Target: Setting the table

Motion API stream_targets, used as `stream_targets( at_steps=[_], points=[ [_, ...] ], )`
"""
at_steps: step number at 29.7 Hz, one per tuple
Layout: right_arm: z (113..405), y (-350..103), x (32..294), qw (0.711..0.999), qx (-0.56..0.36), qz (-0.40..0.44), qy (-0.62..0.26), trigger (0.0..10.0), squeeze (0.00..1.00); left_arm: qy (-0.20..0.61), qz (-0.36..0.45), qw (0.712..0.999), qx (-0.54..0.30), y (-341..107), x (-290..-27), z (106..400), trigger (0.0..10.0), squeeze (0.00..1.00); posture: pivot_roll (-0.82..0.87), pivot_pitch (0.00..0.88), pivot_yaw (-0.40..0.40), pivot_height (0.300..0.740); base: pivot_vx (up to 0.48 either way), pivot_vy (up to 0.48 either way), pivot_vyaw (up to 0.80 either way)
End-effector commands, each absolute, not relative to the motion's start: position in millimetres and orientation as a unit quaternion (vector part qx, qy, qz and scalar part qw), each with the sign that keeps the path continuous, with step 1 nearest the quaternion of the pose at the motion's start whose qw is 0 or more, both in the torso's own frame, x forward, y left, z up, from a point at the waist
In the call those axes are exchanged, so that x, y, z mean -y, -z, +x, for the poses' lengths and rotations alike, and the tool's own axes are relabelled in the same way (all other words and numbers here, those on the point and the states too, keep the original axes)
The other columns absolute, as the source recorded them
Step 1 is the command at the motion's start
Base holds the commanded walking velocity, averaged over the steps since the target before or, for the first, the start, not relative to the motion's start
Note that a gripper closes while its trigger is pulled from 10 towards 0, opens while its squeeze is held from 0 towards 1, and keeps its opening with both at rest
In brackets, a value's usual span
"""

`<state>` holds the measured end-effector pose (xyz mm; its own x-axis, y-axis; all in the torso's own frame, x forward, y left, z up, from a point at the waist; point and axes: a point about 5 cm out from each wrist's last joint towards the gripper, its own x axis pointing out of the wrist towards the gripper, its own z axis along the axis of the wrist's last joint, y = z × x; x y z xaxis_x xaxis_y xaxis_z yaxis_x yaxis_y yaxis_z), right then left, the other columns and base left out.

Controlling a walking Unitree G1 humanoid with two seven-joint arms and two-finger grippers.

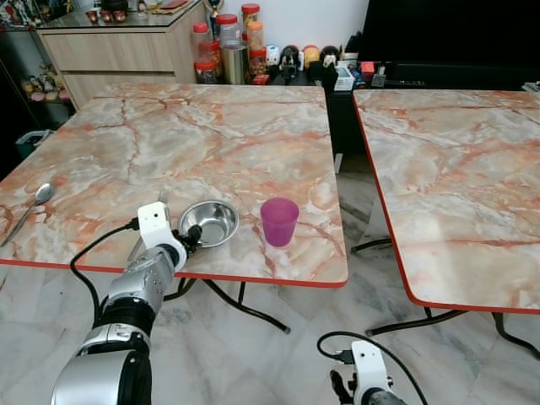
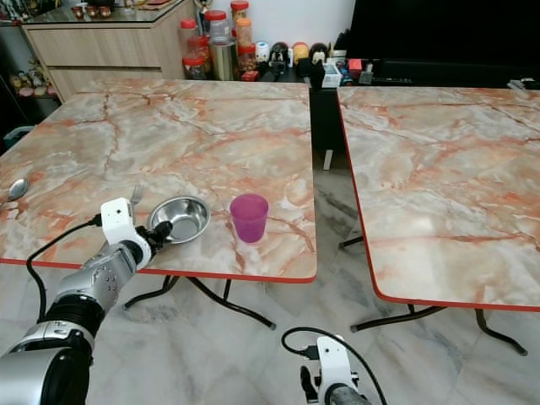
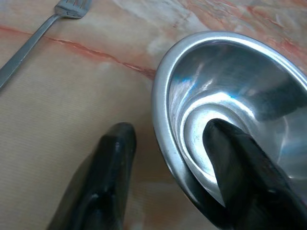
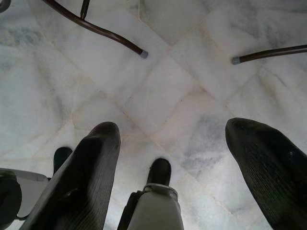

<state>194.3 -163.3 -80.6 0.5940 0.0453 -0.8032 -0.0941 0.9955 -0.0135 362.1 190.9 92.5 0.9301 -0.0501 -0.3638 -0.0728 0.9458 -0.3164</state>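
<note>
- The left end effector [image 1: 191,237] is reaching over the near edge of the left desk [image 1: 211,135], its fingers spread across the near rim of the bowl [image 1: 209,222].
- In the left wrist view one finger [image 3: 244,177] is sitting inside the bowl [image 3: 230,96] against its wall, and the other finger [image 3: 103,182] is standing outside on the marble, apart from the rim; the jaws are parted, not yet clamping the rim.
- The bowl is sitting upright near the desk's front edge, just beside the purple cup [image 1: 279,221], which is standing to its right.
- A fork [image 3: 36,36] is lying on the marble just left of the bowl, partly behind the wrist.
- A spoon [image 1: 32,205] is lying well apart toward the desk's left edge.
- The right end effector [image 4: 172,158] is hanging low over the marble floor [image 4: 192,86], fingers wide apart and holding nothing.
- A second desk [image 1: 456,169] is standing to the right, across a gap.
</note>
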Motion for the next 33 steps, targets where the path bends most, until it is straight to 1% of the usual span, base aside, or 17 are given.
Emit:
stream_targets(
  at_steps=[1,10,19,27,28,29,33],
  points=[
    [194.8,80.5,162.1,0.892,-0.45,-0.026,-0.038,10.0,0.0,-0.004,-0.165,0.967,-0.195,-93.3,-191.7,362.9,0.0,0.0,0.01,0.0,0.018,0.74,0.0,0.0,0.0],
    [194.6,80.7,161.7,0.891,-0.451,-0.026,-0.039,10.0,0.0,-0.005,-0.164,0.967,-0.196,-92.8,-192.3,362.5,0.0,0.0,0.01,0.0,0.019,0.74,0.0,0.0,0.0],
    [194.4,80.8,161.9,0.891,-0.451,-0.028,-0.04,10.0,0.0,-0.022,-0.168,0.971,-0.169,-98.2,-196.8,364.2,0.0,0.0,0.02,0.0,0.016,0.74,0.0,0.0,0.0],
    [193.8,80.9,163.7,0.891,-0.451,-0.028,-0.038,10.0,0.0,-0.042,-0.187,0.974,-0.12,-104.5,-200.7,364.3,0.0,0.0,0.01,0.0,0.009,0.74,0.0,0.0,0.0],
    [193.7,80.9,164.3,0.891,-0.451,-0.028,-0.038,10.0,0.0,-0.051,-0.189,0.975,-0.103,-107.5,-202.5,364.4,0.0,0.0,0.01,0.0,0.007,0.74,0.0,0.0,0.0],
    [193.4,81.0,165.6,0.891,-0.451,-0.029,-0.037,10.0,0.0,-0.061,-0.2,0.976,-0.061,-116.4,-206.3,365.1,0.0,0.0,0.0,0.0,0.002,0.74,0.0,0.0,0.0],
    [193.4,80.9,166.7,0.891,-0.451,-0.03,-0.037,10.0,0.0,-0.059,-0.209,0.976,-0.029,-124.1,-207.8,365.7,0.0,0.0,0.01,0.0,-0.002,0.74,0.0,0.0,0.0]
  ],
)
